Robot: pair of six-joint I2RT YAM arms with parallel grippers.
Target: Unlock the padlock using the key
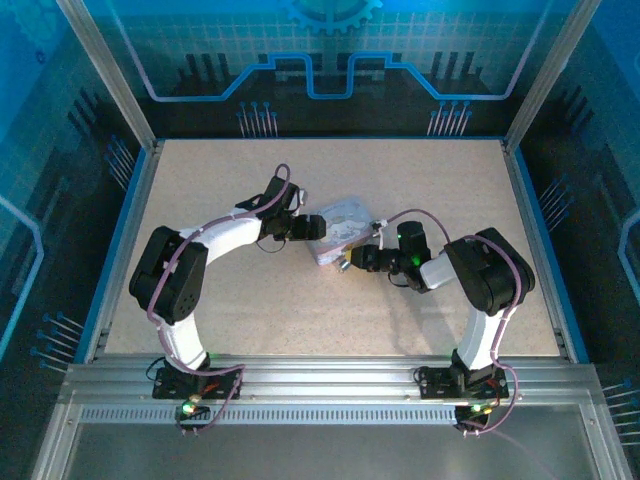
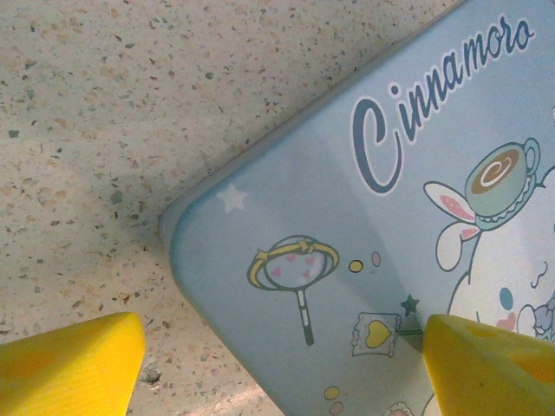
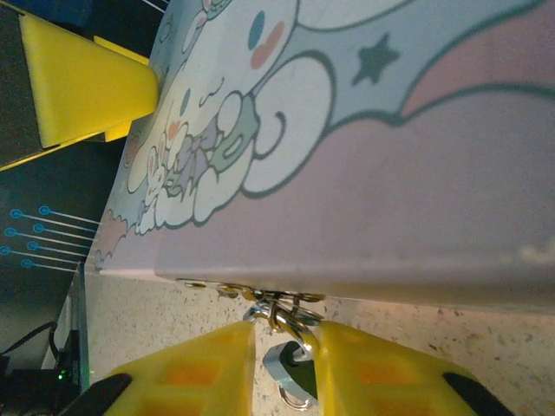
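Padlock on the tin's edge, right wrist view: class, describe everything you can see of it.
The tiny silvery-blue metal padlock is hooked by its thin shackle to small brass-coloured rings on the side wall of the lavender cartoon-printed tin box, near the speckled table. It lies in the narrow gap between the yellow fingers of the right gripper; whether they press it cannot be told.

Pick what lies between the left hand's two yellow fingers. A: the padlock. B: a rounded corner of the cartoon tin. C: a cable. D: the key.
B: the left hand stands open, its fingers straddling a rounded corner of the cartoon tin.
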